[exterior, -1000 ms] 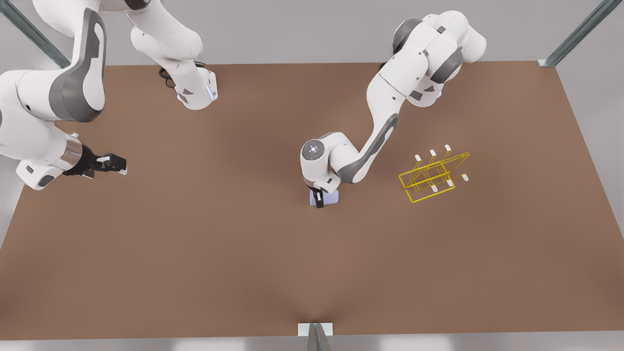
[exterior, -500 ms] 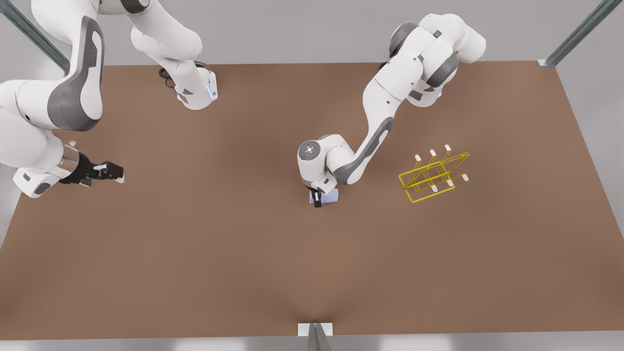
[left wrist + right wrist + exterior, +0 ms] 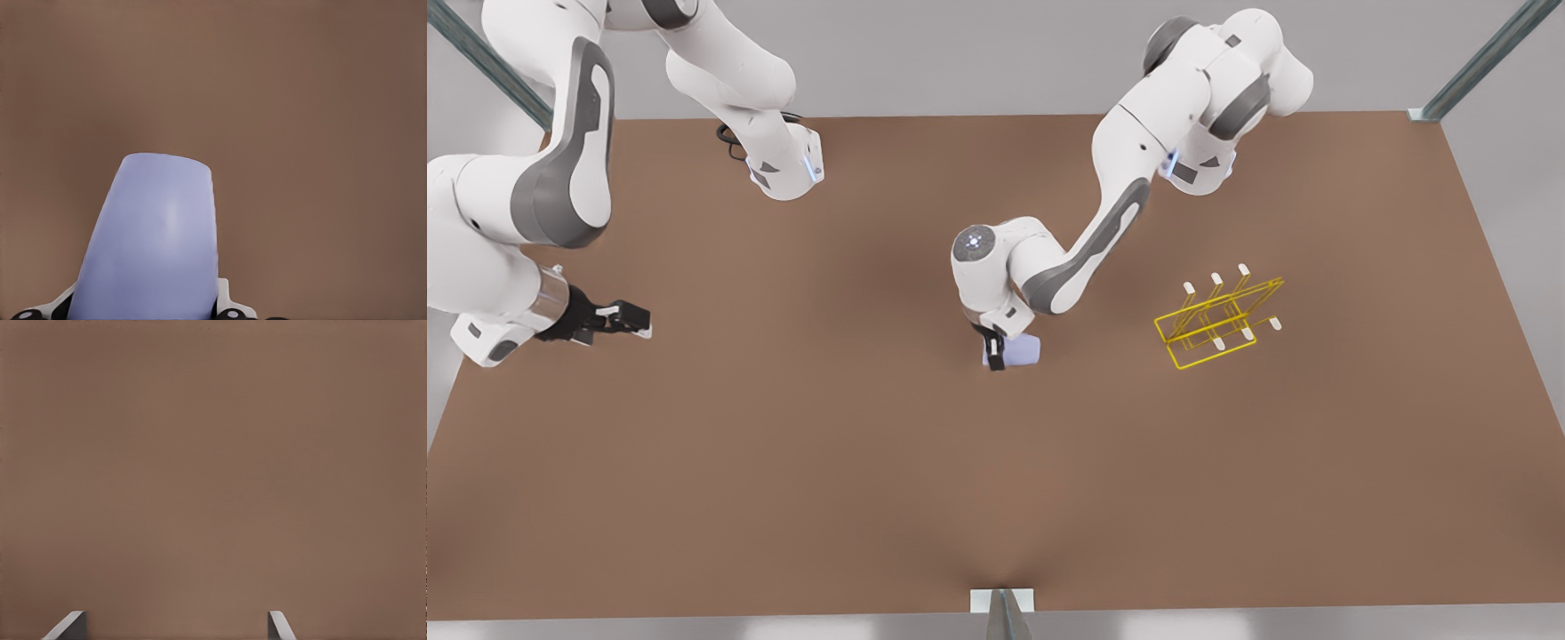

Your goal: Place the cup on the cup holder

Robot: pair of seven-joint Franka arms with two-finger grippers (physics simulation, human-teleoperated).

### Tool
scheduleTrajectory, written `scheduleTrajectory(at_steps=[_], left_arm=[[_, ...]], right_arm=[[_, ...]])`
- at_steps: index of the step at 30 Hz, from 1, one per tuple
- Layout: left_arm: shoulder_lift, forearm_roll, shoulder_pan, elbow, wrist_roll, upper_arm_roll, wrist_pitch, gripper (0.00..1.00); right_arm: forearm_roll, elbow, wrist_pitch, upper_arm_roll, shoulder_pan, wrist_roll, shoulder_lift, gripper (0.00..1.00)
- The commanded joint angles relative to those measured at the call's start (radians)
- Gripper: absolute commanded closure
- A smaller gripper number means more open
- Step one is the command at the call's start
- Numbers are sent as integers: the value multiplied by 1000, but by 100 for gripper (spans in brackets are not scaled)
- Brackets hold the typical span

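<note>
Front view: the cup [image 3: 1021, 351] is clamped by the left gripper [image 3: 996, 351] mid-surface; the right gripper [image 3: 633, 320] is spread wide, waiting.

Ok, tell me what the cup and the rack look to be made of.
Cup: smooth lavender-blue, a soft highlight on its side, probably matte plastic; a render leaves it open. It sits in the left tool. Rack: thin yellow rods with white tips, likely coated wire.

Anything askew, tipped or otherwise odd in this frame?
The cup is tipped on its side. The left gripper holds the cup near the table's centre. The cup holder stands upright at the front view's right. The right gripper waits open at the front view's left.
</note>
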Motion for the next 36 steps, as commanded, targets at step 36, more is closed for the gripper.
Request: scheduleTrajectory(at_steps=[36], left_arm=[[-34,430,-87,-355,-50,-12,-1264,28]], right_arm=[[10,-11,103,9,-21,5,-9,0]])
